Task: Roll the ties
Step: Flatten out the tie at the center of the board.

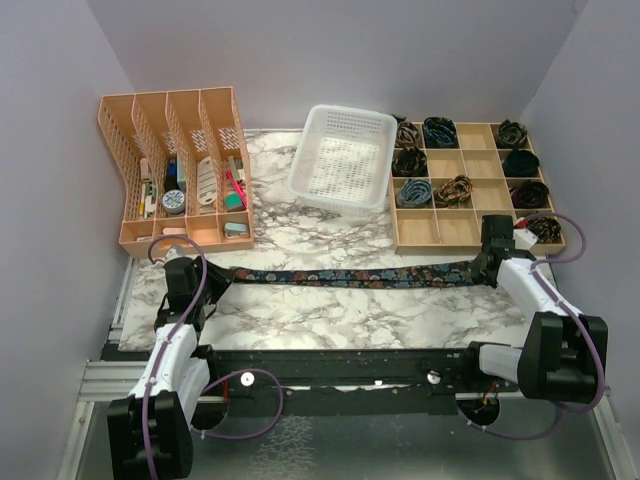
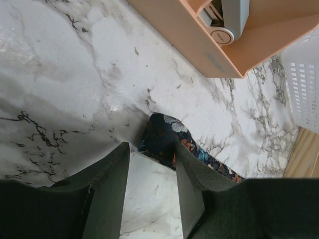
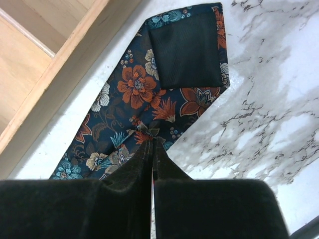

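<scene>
One tie (image 1: 360,275), dark navy with orange and blue flowers, lies stretched flat across the marble table (image 1: 330,310). Its narrow end (image 2: 163,135) rests at my left gripper (image 2: 152,147), which stands open with the fabric between its fingers (image 2: 112,184). The right fingertip sits beside the tie's edge. My right gripper (image 3: 152,143) is shut, pinching the wide end (image 3: 149,99) at its edge, where the fabric puckers. The dark lining patch (image 3: 187,50) faces up. From above, the left gripper (image 1: 185,275) and right gripper (image 1: 490,258) sit at opposite ends.
A wooden compartment tray (image 1: 470,228) at the back right holds several rolled ties (image 1: 440,130); its edge (image 3: 40,59) lies close to my right gripper. A white basket (image 1: 343,160) stands mid-back, a peach file organizer (image 1: 180,170) at back left, its corner (image 2: 234,50) near the left gripper.
</scene>
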`<move>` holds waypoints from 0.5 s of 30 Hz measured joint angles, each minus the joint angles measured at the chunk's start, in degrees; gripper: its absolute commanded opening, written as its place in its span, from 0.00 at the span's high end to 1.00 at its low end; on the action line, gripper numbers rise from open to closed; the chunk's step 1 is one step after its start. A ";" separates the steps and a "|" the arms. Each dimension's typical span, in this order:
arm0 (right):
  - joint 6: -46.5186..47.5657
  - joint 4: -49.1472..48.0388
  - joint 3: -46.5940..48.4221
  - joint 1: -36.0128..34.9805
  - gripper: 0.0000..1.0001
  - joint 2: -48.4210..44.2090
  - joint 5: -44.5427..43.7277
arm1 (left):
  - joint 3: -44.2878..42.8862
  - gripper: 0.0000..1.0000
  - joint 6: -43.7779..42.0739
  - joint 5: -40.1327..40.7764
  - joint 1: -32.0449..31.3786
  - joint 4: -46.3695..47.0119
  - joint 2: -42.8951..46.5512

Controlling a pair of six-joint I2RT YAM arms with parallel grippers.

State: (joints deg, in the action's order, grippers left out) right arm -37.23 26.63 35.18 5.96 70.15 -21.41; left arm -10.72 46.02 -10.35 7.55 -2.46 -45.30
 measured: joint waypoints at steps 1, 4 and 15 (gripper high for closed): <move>-0.26 0.02 0.00 0.09 0.93 -0.09 -0.07 | 0.33 0.57 -0.02 -0.28 0.00 0.79 -0.28; -0.48 0.02 0.00 0.22 0.93 -0.09 -0.20 | 1.22 0.63 -0.02 -0.90 0.00 2.84 -1.77; 2.34 -2.01 0.22 1.95 0.95 2.67 1.90 | 1.79 0.98 -1.09 -1.75 0.00 5.84 -5.55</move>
State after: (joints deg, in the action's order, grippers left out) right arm -34.89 24.62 35.40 7.90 72.82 -19.51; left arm -8.93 44.93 -12.10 7.55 3.38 -50.85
